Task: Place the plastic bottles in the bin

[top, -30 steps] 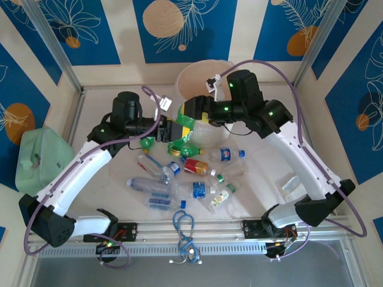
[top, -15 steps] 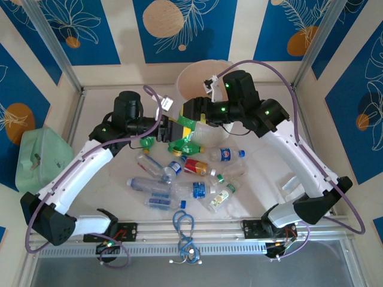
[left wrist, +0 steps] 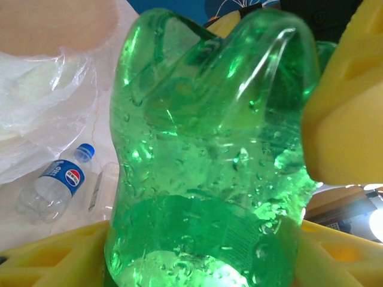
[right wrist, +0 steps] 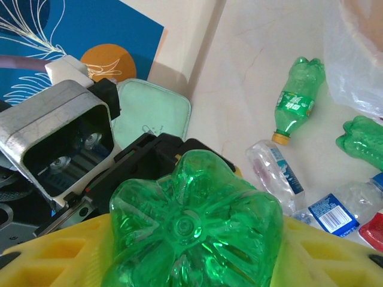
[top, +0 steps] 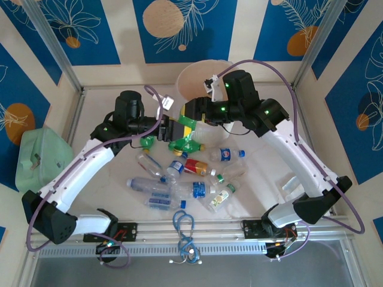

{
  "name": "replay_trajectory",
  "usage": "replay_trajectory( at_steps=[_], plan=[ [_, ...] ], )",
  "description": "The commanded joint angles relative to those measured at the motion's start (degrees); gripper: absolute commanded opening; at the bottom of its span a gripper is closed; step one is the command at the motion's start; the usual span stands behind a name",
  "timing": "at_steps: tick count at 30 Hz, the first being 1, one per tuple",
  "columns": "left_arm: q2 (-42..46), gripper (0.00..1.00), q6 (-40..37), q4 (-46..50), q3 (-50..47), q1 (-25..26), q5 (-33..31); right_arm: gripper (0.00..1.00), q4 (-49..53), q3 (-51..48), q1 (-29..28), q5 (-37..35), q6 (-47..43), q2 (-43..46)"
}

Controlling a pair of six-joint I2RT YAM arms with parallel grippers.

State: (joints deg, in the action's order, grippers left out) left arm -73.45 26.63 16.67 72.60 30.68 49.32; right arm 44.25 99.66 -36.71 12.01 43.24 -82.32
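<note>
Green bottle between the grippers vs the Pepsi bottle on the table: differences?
Colour: the green bottle is tinted green all through; the Pepsi bottle is clear, with a blue label and blue cap.
Pose: the green bottle is held up off the table; the Pepsi bottle lies on its side on the table, untouched.
Shared: both are small plastic drink bottles, and neither is in the bin.

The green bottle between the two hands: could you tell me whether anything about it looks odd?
Yes. The green bottle is flanked by both the left hand and the right hand at once, at the bin's near-left edge, as if mid-handover. Nothing looks spilled or broken.
</note>
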Motion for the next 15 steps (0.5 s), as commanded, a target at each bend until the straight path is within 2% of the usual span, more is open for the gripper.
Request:
replay_trajectory(
  at_steps=[1, 3, 6, 11, 15],
  plan=[
    [0.1, 0.84, 1.0, -4.1, 1.0, 0.6, 0.9, 0.53, -0.3, 0.5, 1.4, -0.2, 1.1, 1.6],
    [0.7, 0.94, 1.0, -4.5, 0.5, 0.6, 0.5, 0.53, -1.2, -0.3, 2.5, 0.1, 1.9, 2.3],
    [2.5, 0.99, 0.2, -4.8, -0.9, 0.5, -0.1, 0.53, -2.2, -0.9, 4.2, 1.0, 3.0, 3.1],
    [2.5, 0.99, -0.8, -3.0, -1.6, 0.6, -0.5, 0.53, -4.2, -1.6, 5.8, 3.9, 4.7, 3.8],
    [1.7, 0.94, 1.0, -5.4, -1.9, 0.7, -0.1, 0.53, -7.2, -2.8, 5.8, 6.0, 6.7, 4.1]
  ],
)
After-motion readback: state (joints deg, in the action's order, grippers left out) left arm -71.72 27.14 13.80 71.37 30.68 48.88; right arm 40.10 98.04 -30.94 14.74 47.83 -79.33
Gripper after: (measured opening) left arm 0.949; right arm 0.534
